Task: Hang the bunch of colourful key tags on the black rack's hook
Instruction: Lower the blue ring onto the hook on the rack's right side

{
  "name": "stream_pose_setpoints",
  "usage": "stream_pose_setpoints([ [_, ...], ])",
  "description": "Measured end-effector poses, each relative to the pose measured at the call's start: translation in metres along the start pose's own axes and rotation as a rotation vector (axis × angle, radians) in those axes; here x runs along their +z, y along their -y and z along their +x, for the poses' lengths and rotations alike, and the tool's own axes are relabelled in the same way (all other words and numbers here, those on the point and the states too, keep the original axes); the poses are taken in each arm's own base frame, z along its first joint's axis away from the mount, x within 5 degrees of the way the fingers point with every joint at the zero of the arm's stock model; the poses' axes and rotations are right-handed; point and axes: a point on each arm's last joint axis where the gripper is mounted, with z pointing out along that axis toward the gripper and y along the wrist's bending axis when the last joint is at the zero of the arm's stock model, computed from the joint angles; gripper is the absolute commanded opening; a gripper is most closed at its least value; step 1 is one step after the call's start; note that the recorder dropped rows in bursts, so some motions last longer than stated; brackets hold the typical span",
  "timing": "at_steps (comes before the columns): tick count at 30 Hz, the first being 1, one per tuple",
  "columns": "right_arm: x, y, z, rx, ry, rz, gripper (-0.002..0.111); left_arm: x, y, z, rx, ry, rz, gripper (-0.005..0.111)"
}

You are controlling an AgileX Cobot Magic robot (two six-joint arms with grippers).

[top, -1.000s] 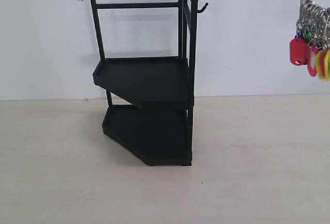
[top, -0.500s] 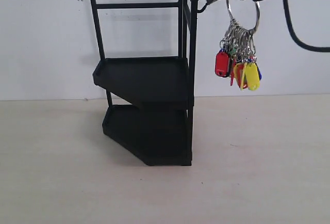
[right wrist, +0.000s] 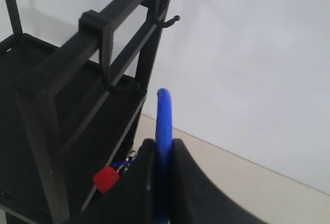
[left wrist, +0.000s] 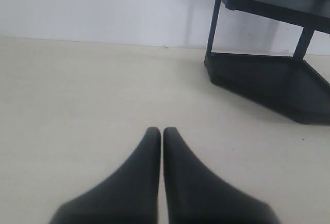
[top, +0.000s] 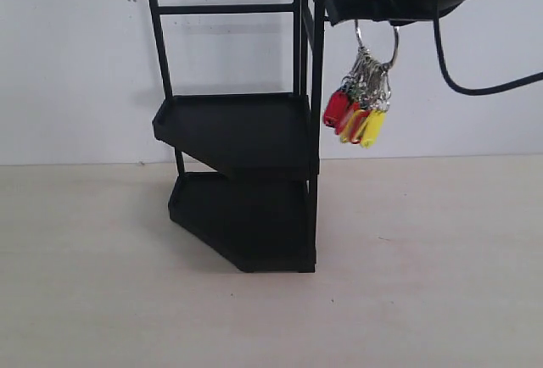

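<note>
The black rack stands mid-table, two trays under an upright barred frame. My right gripper reaches in from the upper right to the rack's upper side post and covers the hook there. It is shut on the blue carabiner loop of the colourful key tag bunch, whose red and yellow tags dangle on a silver ring beside the post. In the right wrist view a hook sits just beyond the loop and a farther hook higher up. My left gripper is shut and holds nothing, low over the table.
A white wall runs behind the rack. The pale tabletop spreads around it. A black cable loops down from the right arm. The rack's lower tray lies ahead of the left gripper, off to one side.
The right gripper has carried the key tag bunch leftward from the frame's right edge up to the rack's upper post, and the tags swing beneath it. The rack has not moved.
</note>
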Motion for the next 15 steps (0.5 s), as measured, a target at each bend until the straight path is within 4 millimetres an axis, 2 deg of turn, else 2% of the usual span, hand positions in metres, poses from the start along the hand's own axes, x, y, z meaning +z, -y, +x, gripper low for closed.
stream_pose_setpoints([
  [6, 0.015, -0.006, 0.002, 0.001, 0.023, -0.022, 0.000, 0.000, 0.000, 0.000, 0.000, 0.000, 0.000, 0.004],
  [15, 0.015, -0.009, 0.000, 0.051, 0.049, -0.052, 0.000, 0.000, 0.000, 0.000, 0.000, 0.000, 0.000, 0.004],
])
